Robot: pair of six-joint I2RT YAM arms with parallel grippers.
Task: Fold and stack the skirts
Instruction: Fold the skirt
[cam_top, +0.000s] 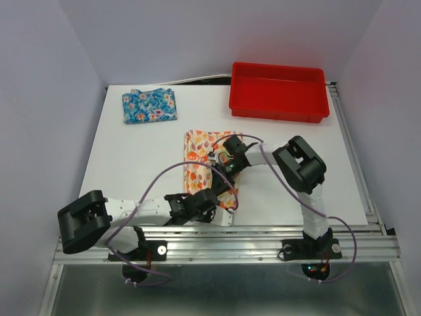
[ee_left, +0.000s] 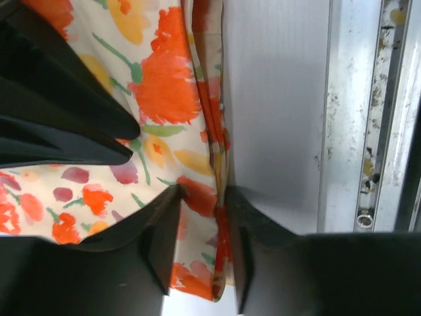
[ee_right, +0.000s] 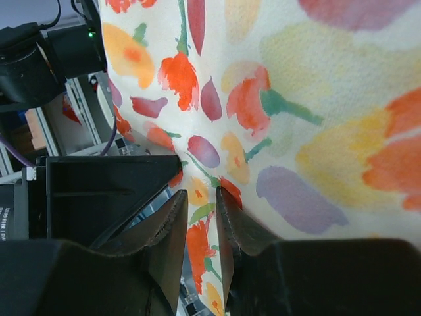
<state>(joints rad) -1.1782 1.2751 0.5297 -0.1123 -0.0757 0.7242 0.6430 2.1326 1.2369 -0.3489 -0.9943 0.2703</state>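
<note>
Cream cloth w/ orange and red flowers sits in the grip of the right tool; the left is still closing on it.

Left wrist cam: left gripper (ee_left: 202,194) has its jaws nearly together, closing on a doubled edge of the cream skirt (ee_left: 164,99). That fold runs up the frame from between the two fingers (ee_left: 158,263). Bare table (ee_left: 276,99) lies to its right, w/ a scuffed metal rail (ee_left: 355,131) beyond. A black housing (ee_left: 52,112) covers the upper left of this view; we cannot tell which part it is.

Right wrist cam: right gripper (ee_right: 201,194) is closed to a narrow slot, w/ printed cloth pinched in it. The print fills most of the frame. A black casing (ee_right: 99,191) sits at left, w/ a green light above it. Neither wrist cam shows how much of the cloth is off the surface.

Top cam gives the layout, which the wrist cams lack. Both tools meet over the near right part of the cream skirt (cam_top: 197,148), which lies mid-table. The left gripper (cam_top: 204,207) is at its near edge and the right gripper (cam_top: 225,172) just beyond. Finger gaps are not readable here, as the arms cover them. The far part of the skirt lies flat and uncovered. The blue skirt (cam_top: 150,106) lies as a compact oblong at far left, well apart from the cream one. The red tray (cam_top: 276,113) stands at the far right corner.
</note>
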